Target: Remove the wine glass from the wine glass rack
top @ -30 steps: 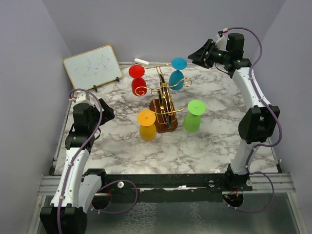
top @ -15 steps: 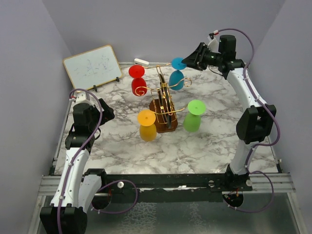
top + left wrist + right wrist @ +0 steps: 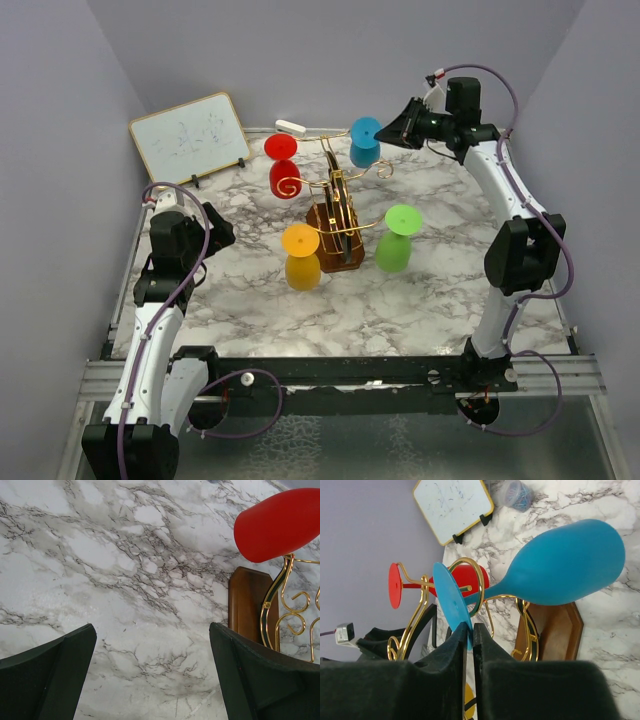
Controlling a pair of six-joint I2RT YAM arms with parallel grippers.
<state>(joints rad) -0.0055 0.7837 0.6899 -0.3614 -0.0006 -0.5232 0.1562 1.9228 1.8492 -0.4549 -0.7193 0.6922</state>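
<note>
Marble table (image 3: 440,290), rack (image 3: 336,245) at centre. Pinching blue glass (image 3: 565,565) by its foot, right gripper (image 3: 470,628) jaws nearly closed, upper right; stem hooked in wire loop. Left gripper (image 3: 151,630) spread wide, lower left. Best slid out level, slowly

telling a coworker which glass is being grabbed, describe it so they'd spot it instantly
In the middle of the marble table stands a gold wire rack. On its far right arm hangs the blue wine glass, upside down; unlike the red glass, orange glass and green glass, the right gripper pinches its foot.
</note>
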